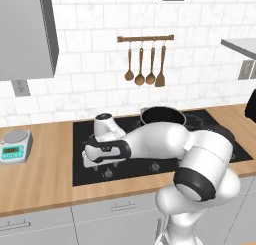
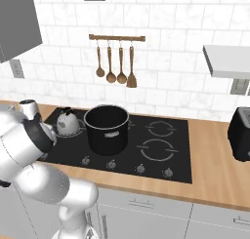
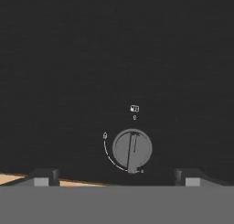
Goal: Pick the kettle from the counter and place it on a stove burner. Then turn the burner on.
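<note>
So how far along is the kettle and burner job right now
Done: the kettle sits on the black cooktop, left of the big pot, no longer on the counter. In hand: the open gripper hovers over a grey knob, fingers apart. Left: grasping and turning that knob.

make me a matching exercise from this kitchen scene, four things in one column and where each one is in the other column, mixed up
Things:
1. kettle
2. big black pot
3. wooden utensils
4. kitchen scale

Places:
A. on the wooden counter, left of the cooktop
B. hanging from a rail on the tiled wall
C. on the black cooktop, at its rear left, left of the pot
D. on the black cooktop, right of the kettle

Pairs: 1-C, 2-D, 3-B, 4-A
</note>
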Tool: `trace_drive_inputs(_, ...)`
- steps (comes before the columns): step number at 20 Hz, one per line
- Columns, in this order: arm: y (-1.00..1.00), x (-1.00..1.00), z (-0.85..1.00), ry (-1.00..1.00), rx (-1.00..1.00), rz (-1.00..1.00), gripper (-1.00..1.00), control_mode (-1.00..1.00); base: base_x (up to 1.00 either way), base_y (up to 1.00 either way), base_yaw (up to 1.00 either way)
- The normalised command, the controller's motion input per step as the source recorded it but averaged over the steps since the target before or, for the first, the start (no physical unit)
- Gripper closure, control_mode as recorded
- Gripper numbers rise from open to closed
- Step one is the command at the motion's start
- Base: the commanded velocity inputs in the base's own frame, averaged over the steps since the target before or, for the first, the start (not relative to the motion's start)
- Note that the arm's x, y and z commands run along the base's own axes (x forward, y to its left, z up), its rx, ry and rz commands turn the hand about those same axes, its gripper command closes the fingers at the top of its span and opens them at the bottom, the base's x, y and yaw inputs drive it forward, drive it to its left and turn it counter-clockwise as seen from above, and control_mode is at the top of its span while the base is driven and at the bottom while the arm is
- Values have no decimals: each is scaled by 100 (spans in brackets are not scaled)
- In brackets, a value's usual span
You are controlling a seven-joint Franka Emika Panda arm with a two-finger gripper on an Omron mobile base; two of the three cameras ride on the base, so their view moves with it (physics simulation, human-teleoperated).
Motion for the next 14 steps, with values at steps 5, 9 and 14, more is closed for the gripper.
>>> trace_drive_inputs(5,-16,25,-9,0,0,-10,-100,-100,0,0,0)
trace_drive_inputs(9,1,0,-15,0,0,0,-100,-100,0,0,0)
trace_drive_inputs(14,1,-3,-33,0,0,0,-100,-100,0,0,0)
